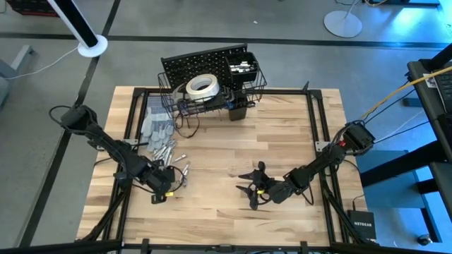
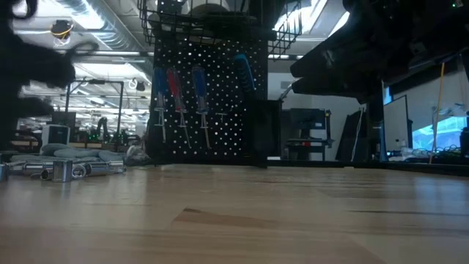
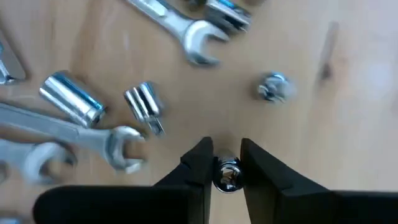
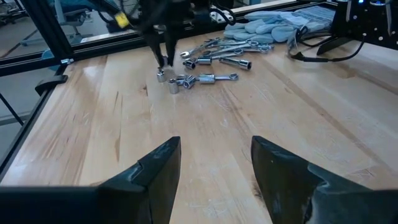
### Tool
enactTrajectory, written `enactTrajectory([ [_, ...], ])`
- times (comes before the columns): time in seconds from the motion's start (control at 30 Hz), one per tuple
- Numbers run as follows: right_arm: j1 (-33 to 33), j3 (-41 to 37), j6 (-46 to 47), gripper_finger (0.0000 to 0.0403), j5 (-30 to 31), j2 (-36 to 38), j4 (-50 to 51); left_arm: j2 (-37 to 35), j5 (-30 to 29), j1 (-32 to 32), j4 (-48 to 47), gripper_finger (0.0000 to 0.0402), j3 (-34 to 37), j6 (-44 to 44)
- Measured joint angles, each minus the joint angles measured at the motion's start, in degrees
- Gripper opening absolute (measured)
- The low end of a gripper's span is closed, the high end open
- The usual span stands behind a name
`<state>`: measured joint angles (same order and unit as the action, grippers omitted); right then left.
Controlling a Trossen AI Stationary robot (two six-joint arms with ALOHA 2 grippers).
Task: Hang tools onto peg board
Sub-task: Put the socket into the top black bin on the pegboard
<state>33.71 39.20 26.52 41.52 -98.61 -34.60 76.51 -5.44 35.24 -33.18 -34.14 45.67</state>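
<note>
Small shiny socket (image 3: 227,175) half hidden between two dark fingers (image 3: 198,163) of left gripper (image 3: 224,163). Long wrenches (image 3: 62,130) cut off at the picture's edge. Screwdriver tips on the peg board (image 2: 209,103) too dark to make out. Basket (image 2: 220,18) up top cut off.

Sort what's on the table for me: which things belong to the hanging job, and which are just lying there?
For the job:
- wrenches and sockets on the wood
- small socket between the left hand's fingers
- screwdrivers hung on the peg board

Lying about:
- tape roll in the basket
- grey gloves
- cable
</note>
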Motion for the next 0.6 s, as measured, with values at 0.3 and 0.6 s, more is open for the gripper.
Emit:
enactTrajectory([
  [0.3,0.00,0.00,0.01,0.0199,0.02,0.00,-0.01,-0.09,-1.06,-1.15,-13.61,0.0055,-17.70,-3.96],
  [0.6,0.02,0.00,0.17,0.0199,0.04,0.02,-0.01,-0.13,-13.67,-5.94,-14.49,0.0058,-38.81,-21.53],
])
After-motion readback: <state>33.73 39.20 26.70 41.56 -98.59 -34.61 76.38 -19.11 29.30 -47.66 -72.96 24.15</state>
